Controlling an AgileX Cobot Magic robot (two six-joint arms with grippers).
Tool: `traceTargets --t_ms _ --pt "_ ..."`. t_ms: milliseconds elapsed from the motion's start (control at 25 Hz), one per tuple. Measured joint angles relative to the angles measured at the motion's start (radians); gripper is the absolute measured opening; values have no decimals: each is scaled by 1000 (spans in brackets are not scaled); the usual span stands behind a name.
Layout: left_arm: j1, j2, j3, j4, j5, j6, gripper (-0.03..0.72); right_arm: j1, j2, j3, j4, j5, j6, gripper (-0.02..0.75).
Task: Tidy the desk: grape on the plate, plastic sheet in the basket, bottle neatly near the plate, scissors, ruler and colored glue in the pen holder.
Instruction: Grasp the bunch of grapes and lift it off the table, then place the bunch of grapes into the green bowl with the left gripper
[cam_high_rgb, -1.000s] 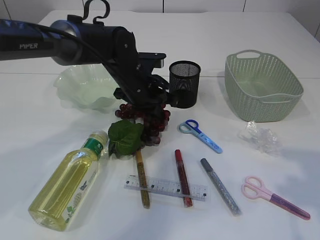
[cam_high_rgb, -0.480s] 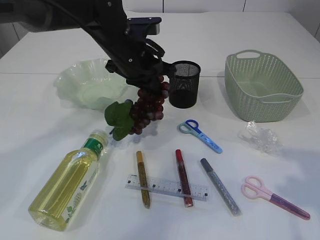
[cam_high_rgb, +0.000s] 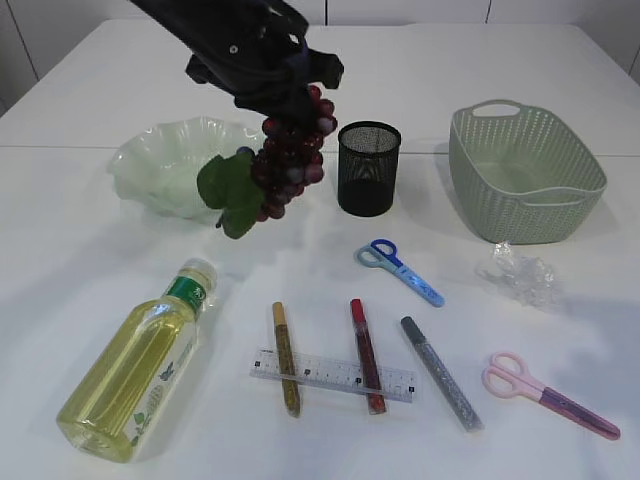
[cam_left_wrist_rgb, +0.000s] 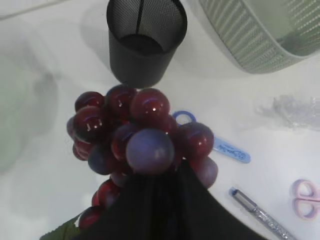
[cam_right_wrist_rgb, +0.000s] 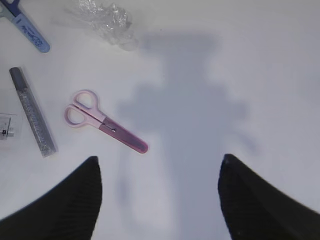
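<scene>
My left gripper (cam_high_rgb: 283, 92) is shut on the top of the dark red grape (cam_high_rgb: 291, 152) bunch, which hangs in the air between the pale green plate (cam_high_rgb: 150, 160) and the black mesh pen holder (cam_high_rgb: 368, 168). In the left wrist view the grape (cam_left_wrist_rgb: 140, 132) hides the fingertips. The bottle (cam_high_rgb: 140, 365) lies at the front left. The ruler (cam_high_rgb: 332, 375) lies under yellow (cam_high_rgb: 285, 355) and red (cam_high_rgb: 366, 355) glue, with silver glue (cam_high_rgb: 440, 372) beside them. Blue scissors (cam_high_rgb: 400, 268), pink scissors (cam_right_wrist_rgb: 105, 127) and the plastic sheet (cam_high_rgb: 520, 272) lie on the table. My right gripper (cam_right_wrist_rgb: 159, 192) hangs open over bare table.
The green basket (cam_high_rgb: 525, 175) stands at the back right, behind the plastic sheet. The pen holder (cam_left_wrist_rgb: 145, 40) stands just beyond the hanging grape bunch. The right arm does not show in the exterior view.
My left gripper has lifted the grape bunch off the table, almost straight up. Nothing else has moved.
</scene>
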Motion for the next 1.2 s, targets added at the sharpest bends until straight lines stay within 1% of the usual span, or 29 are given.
traceTargets --t_ms 200,600,880,1040,1200 --pt "32 -56 0 5 -48 0 50 0 0 0 0 2 -2 563" --pt "190 -102 0 48 -177 0 50 0 0 0 0 15 -2 563" --pt "295 -81 2 67 -351 0 49 0 2 0 0 21 -4 563" --pt "327 -17 2 76 -427 0 49 0 2 0 0 26 -4 563" --pt "333 69 2 76 -455 0 48 0 2 0 0 28 -6 563"
